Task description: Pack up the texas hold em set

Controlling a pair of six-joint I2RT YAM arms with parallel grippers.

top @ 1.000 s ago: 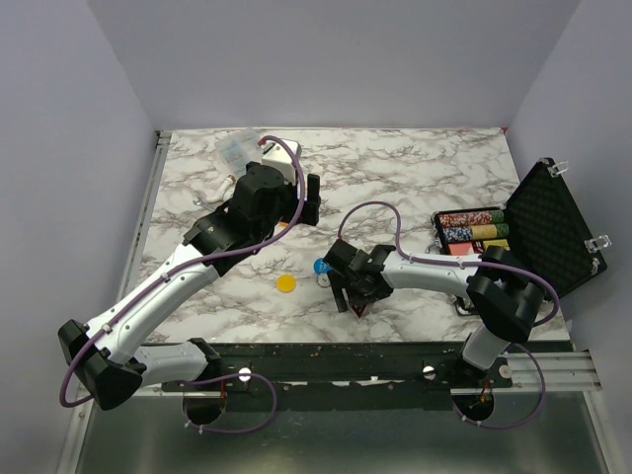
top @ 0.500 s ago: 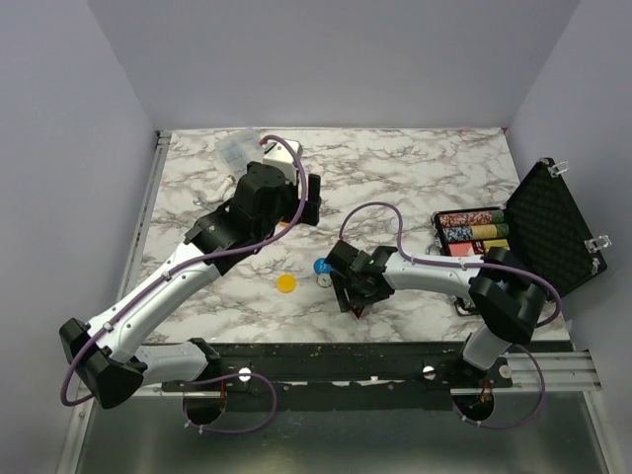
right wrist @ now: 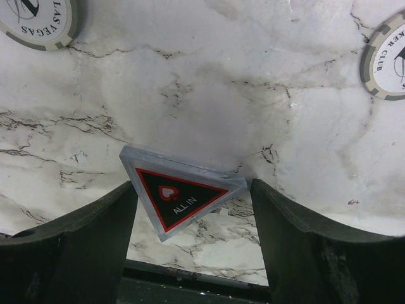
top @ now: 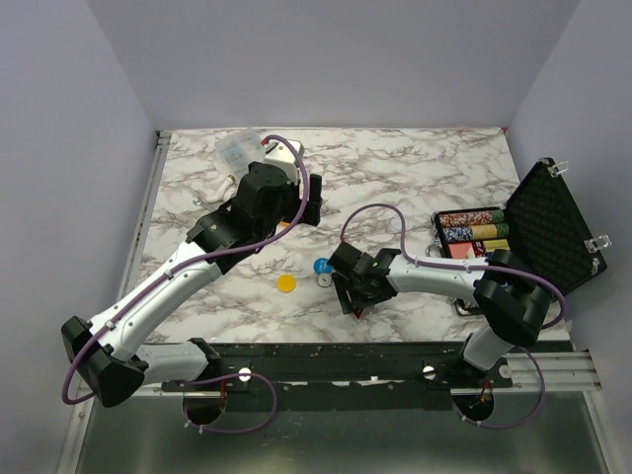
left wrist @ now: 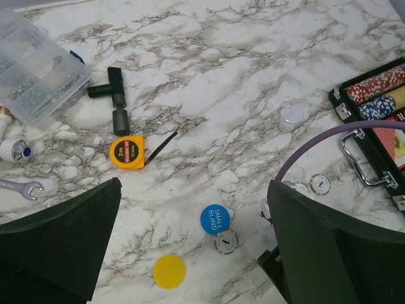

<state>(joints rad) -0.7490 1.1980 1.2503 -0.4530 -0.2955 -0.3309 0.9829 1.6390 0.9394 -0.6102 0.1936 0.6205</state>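
The texas hold em set's black briefcase (top: 568,259) sat open at the right edge of the overhead view. Its foam lid (top: 543,217) was tilted back toward the right wall, and its chip rows (top: 472,232) showed red, blue and yellow. The rest of the set lay loose on the marble table (top: 425,168), which was white with grey veins. A blue disc (top: 322,266) marked SMALL BLIND lay near the middle, with a yellow disc (top: 286,283) just down and left of it. The red triangle (right wrist: 180,193), marked ALL IN, lay flat close to the table's near edge.

In the right wrist view the right gripper (right wrist: 193,187) was closing around that red triangle. One finger was at each side of it, and the jaws were fairly far apart. A grey-rimmed poker chip (right wrist: 35,19) showed in the upper left corner and a second chip (right wrist: 387,63) at the right edge.

The left gripper (left wrist: 193,196) hung over the table left of centre with its jaws spread wide, holding nothing. Its wrist view showed an orange tape measure (left wrist: 127,152), a black T-shaped tool (left wrist: 116,95), a clear compartment box (left wrist: 31,69) at upper left and a wrench (left wrist: 19,185) at the left edge.

Plain pale lavender walls (top: 346,59) enclosed the table at the left, back and right. A black rail (top: 326,360) ran along the near edge.
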